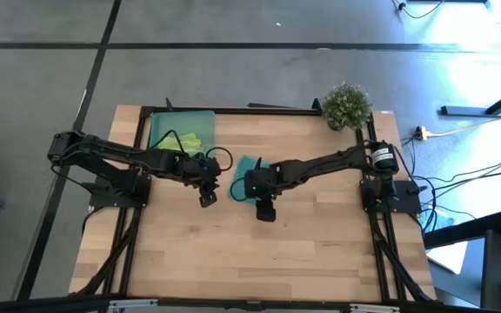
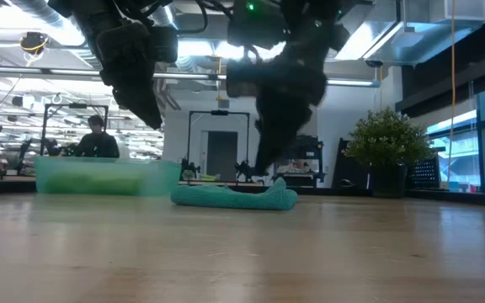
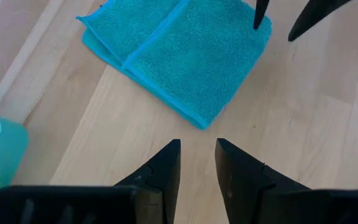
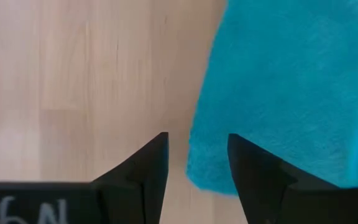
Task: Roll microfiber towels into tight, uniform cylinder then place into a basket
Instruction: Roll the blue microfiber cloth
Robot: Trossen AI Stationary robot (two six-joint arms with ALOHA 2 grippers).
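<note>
Teal towel [image 1: 243, 171]: lies folded flat on the table [image 1: 320, 252], just right of the basket's near corner and close to the table's centre; folded in layers, with one hemmed edge running across it in the left wrist view. It is not yet rolled.
Lime-green towel [image 1: 188, 142]: sits bunched inside the basket [image 1: 181, 119], so that half of the job looks done.
Basket: at about 10 o'clock from the table's centre, near the far left edge, within easy reach of the left arm.
Right gripper [image 4: 194, 163]: directly over the teal towel's edge, at its 5 o'clock side; fingers parted a moderate way, holding nothing, one finger over bare wood and one over cloth, placed, I judge, to pinch that edge and start the roll.
Left gripper [image 3: 197, 163]: at the towel's 9 o'clock side over bare wood, fingers narrowly apart and empty; probably poised to pin or help.
Plant [image 1: 347, 105]: potted, at the far right corner, clear of the work.
Writing: pale marks on the right gripper's body in its wrist view, cut off and unreadable; no brand is visible elsewhere.
</note>
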